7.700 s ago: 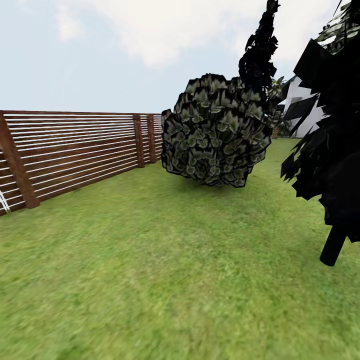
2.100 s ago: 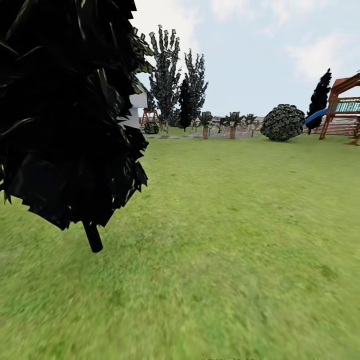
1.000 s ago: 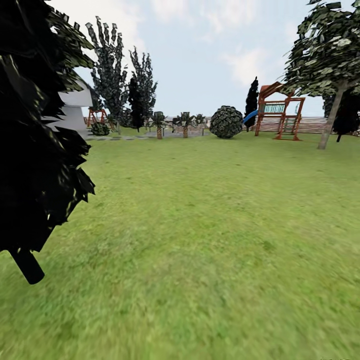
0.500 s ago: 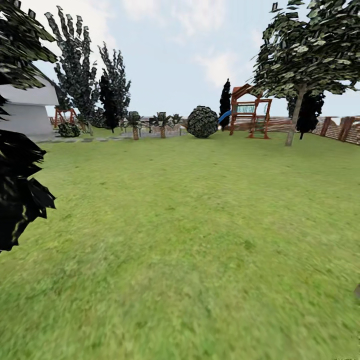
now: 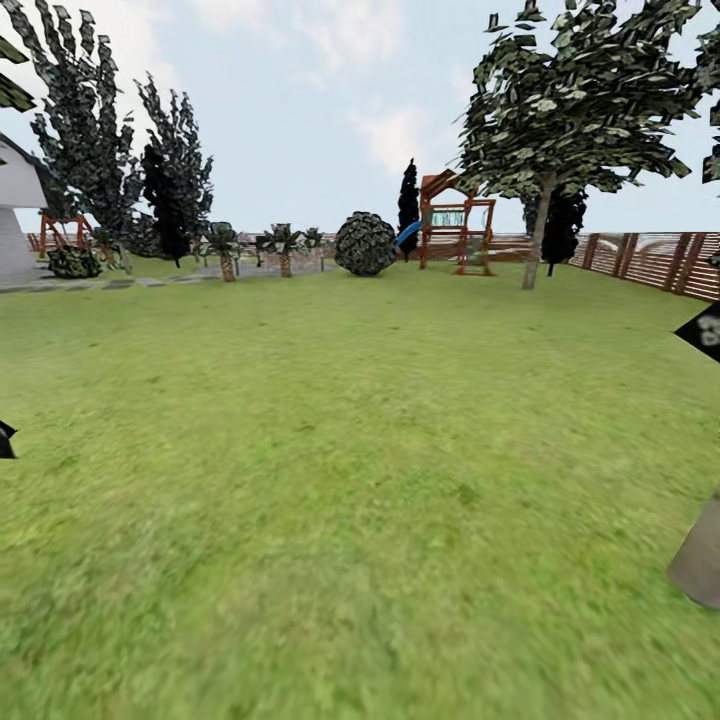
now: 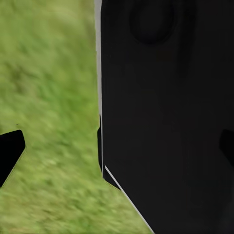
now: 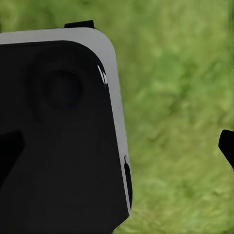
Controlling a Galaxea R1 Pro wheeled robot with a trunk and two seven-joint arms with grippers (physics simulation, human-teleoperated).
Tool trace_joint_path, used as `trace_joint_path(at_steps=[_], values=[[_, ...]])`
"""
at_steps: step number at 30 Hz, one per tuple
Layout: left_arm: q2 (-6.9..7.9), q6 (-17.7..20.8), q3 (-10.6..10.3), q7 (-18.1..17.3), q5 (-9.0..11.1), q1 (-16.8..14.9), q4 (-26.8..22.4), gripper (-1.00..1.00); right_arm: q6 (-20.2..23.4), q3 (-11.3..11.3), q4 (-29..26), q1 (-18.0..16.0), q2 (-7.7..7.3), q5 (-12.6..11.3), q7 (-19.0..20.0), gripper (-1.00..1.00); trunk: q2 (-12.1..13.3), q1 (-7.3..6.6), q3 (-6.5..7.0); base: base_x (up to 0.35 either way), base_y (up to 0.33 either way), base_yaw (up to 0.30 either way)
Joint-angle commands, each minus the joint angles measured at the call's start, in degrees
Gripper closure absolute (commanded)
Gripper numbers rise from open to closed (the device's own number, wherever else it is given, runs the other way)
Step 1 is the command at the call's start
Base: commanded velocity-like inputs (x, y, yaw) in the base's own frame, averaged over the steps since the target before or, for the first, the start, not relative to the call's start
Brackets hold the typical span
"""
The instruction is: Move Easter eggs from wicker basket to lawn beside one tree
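We face open lawn (image 5: 330, 480) toward a pale-trunked tree (image 5: 540, 235) by the fence (image 5: 655, 260), likely scouting for the basket and eggs, our arms seemingly tucked against our dark body (image 6: 165, 117), and we cannot tell either gripper's opening.

Lawn (image 5: 330, 450) in front; tree (image 5: 540, 230) far right, play tower (image 5: 455, 225) beside it.
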Motion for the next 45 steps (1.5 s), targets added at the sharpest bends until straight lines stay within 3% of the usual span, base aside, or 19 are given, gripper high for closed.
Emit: trace_joint_path(at_steps=[1, 45], values=[[0.03, 0.01, 0.03, 0.0, 0.02, -0.01, -0.04, -1.0, -0.23, 0.01, 0.17, -0.1, 0.01, -0.48, 0.02, -1.0, -0.02, 0.03, -0.04, 0.322, 0.0, -0.029], [0.08, 0.01, 0.03, 0.0, 0.11, -0.01, -0.17, -1.0, -0.23, -0.06, 0.17, -0.13, 0.01, -0.48, -0.01, -1.0, -0.02, 0.03, -0.04, 0.322, 0.0, 0.087]])
